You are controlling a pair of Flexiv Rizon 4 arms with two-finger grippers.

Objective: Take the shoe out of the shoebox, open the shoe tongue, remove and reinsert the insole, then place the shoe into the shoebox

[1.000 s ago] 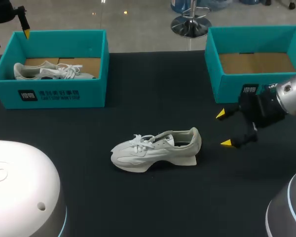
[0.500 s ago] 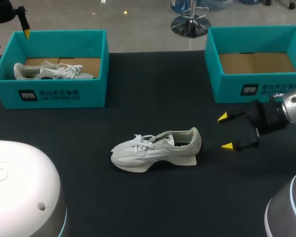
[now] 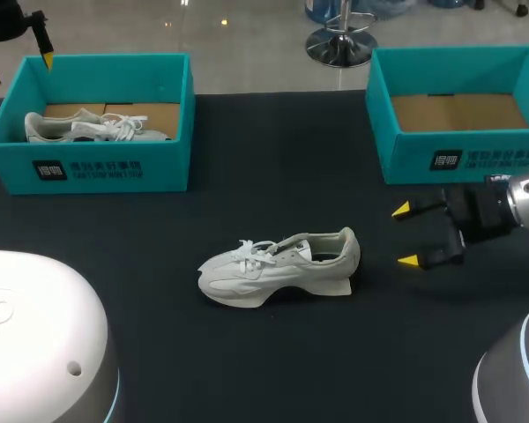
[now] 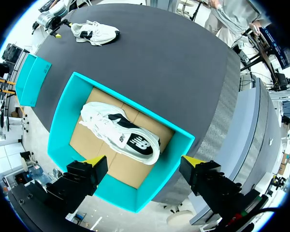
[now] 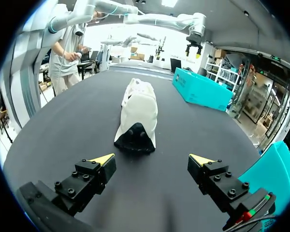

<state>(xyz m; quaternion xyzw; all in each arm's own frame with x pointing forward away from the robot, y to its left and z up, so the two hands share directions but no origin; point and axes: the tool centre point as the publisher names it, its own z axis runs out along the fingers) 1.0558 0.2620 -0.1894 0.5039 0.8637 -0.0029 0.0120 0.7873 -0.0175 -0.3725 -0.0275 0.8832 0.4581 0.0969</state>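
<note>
A white sneaker [image 3: 280, 267] lies on its sole in the middle of the black table, toe to the left. In the right wrist view the sneaker [image 5: 137, 116] sits ahead of the fingers, heel toward them. My right gripper [image 3: 406, 235] hangs open and empty just right of the heel, a short gap away. A second white sneaker [image 3: 93, 128] lies in the left teal shoebox [image 3: 97, 167]. My left gripper [image 3: 18, 69] is high over that box's far left corner. From the left wrist, the left gripper [image 4: 145, 160] is open above the boxed sneaker [image 4: 121, 133].
A second teal shoebox [image 3: 463, 159] stands at the back right, holding only its cardboard floor. It is close behind my right arm. Black tabletop [image 3: 273, 176] stretches between the two boxes and in front of the sneaker.
My right gripper has drawn back a little to the right and toward the table's front, still open. The sneaker and the left arm have not moved.
</note>
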